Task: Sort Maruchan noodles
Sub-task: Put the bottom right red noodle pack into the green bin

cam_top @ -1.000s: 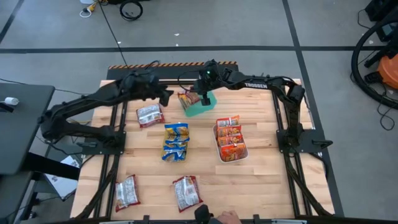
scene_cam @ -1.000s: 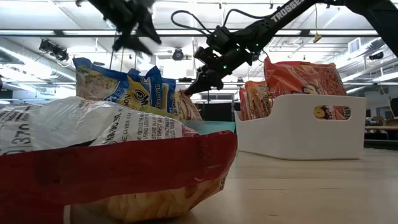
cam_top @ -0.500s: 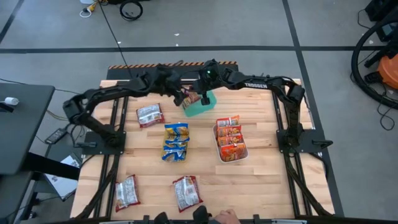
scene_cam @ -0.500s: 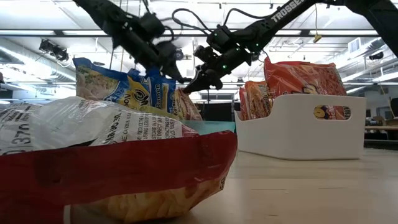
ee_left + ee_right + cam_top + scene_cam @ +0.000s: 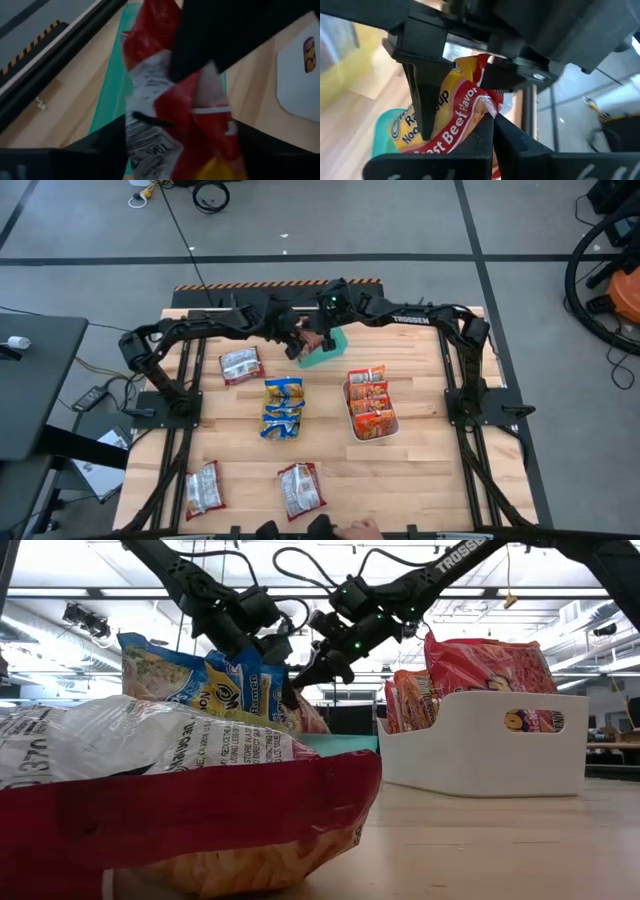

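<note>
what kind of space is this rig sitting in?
Probably a robotics lab or workshop, not a home. The wooden table stands on a grey floor marked with tape lines, hazard striping edges the bench, and the low view shows an open ceiling with strip lights.

On the pale wooden bench [image 5: 420,480], the teal-green plastic tray [image 5: 326,352] sits at the far middle. A silvery white and red crinkly ramen packet [image 5: 241,365] lies to its left. The white plastic tray [image 5: 392,423] of orange-red packets [image 5: 369,398] sits right of centre, the stacked blue-and-yellow packets [image 5: 283,407] left of it. Two silvery packets [image 5: 203,487] [image 5: 299,488] lie along the near edge.
</note>
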Action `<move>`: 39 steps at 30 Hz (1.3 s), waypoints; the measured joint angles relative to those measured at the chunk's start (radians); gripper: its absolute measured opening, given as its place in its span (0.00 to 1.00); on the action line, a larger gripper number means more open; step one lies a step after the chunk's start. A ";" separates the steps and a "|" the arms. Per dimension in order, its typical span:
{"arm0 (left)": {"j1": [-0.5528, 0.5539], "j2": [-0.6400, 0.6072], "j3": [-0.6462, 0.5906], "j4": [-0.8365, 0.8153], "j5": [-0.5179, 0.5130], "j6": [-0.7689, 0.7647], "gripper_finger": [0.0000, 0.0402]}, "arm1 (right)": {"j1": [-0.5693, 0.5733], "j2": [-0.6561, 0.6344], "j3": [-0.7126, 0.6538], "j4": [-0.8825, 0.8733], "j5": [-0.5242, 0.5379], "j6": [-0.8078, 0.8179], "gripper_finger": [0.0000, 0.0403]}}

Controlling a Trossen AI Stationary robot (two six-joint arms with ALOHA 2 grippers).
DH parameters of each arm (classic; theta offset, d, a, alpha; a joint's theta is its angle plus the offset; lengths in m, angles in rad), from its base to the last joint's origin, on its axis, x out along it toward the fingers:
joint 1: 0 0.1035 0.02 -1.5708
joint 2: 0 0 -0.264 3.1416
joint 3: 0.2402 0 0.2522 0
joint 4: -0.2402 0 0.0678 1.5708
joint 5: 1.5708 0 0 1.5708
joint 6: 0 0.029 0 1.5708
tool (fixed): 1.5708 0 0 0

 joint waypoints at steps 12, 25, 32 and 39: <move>-0.020 0.000 0.012 -0.028 -0.046 -0.327 0.21 | 0.068 -0.211 0.001 -0.136 0.417 0.208 0.38; -0.201 0.015 0.243 -0.334 -0.660 -0.949 0.20 | 0.167 -0.524 0.001 -0.364 0.510 0.641 0.44; -0.285 0.123 0.283 -0.350 -0.709 -1.235 0.16 | 0.225 -0.567 0.001 -0.384 0.511 0.638 0.44; -0.304 0.259 0.461 -0.704 -0.756 -1.446 0.10 | 0.250 -0.606 0.001 -0.489 0.503 0.632 0.44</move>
